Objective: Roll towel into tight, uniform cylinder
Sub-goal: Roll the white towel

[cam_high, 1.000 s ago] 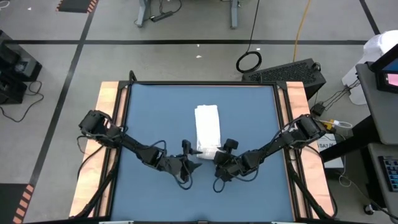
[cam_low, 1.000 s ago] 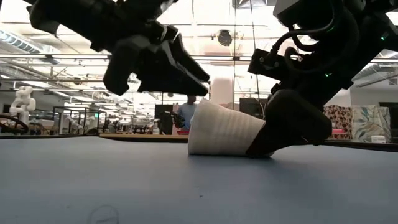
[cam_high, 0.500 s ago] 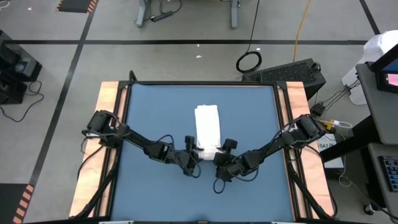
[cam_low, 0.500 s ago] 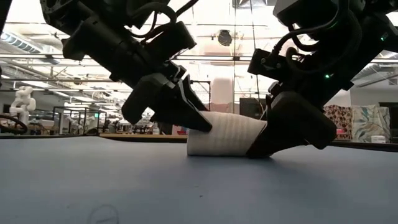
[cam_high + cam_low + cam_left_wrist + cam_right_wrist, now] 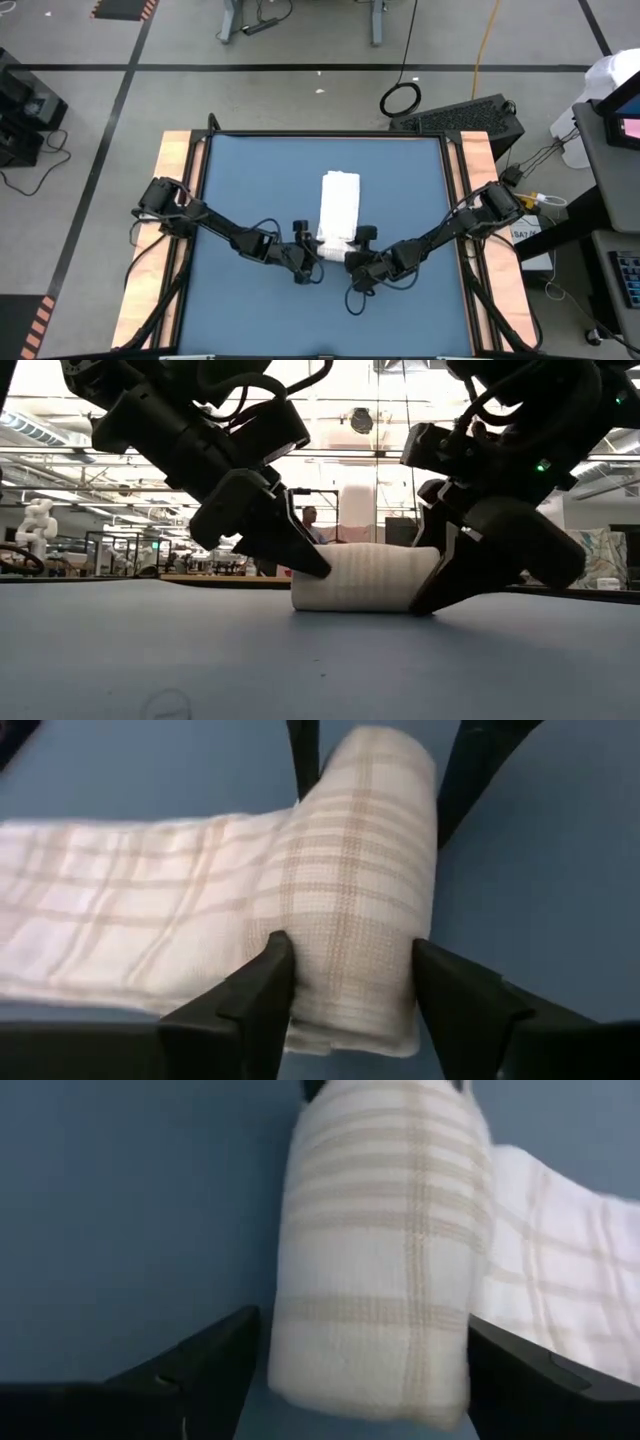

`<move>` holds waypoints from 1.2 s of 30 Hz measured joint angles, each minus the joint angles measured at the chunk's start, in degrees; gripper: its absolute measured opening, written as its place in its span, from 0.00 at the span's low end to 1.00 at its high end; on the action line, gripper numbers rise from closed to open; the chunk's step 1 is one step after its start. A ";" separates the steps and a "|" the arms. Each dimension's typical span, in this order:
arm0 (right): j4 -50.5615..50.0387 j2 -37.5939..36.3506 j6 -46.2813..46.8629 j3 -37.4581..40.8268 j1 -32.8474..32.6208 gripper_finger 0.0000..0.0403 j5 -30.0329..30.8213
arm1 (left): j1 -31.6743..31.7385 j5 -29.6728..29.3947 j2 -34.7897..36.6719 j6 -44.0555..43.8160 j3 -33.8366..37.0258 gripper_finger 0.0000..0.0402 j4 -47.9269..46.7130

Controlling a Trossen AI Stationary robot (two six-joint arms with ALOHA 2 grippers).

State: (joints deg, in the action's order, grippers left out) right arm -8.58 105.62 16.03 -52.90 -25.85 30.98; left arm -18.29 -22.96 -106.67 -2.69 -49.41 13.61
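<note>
High view: one white soft cloth towel with thin grid lines [image 5: 337, 207] lies mid blue table [image 5: 240, 180], rolled end nearest the arms, flat tail running away from them. Left gripper [image 5: 308, 256] and right gripper [image 5: 352, 258] sit at either end of the roll.

Low view: roll [image 5: 362, 577] rests on the table, one gripper at each end.

Left wrist view: jaws clamp the roll end [image 5: 345, 920].

Right wrist view: jaws straddle the other end [image 5: 385, 1260], wide, grip on it unclear.

Risk: uneven advance would cone the roll; a loose hold lets it slacken.

Count: one towel, two grippers.
</note>
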 joint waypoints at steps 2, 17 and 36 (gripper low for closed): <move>0.13 -0.06 -1.00 0.00 0.45 0.74 -0.86 | 0.11 0.83 0.00 -1.53 0.02 0.53 -0.70; 0.61 -0.13 2.54 -0.04 1.35 0.74 0.42 | 5.02 13.46 -0.04 -3.50 0.15 0.56 -1.04; 6.08 -0.70 -9.63 -0.07 -3.67 0.74 10.87 | 9.08 24.85 -0.09 -4.57 0.13 0.56 -0.69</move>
State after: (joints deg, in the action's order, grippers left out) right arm -2.50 104.92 6.40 -52.97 -29.52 41.85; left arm -9.21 1.89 -106.76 -7.27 -49.28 12.92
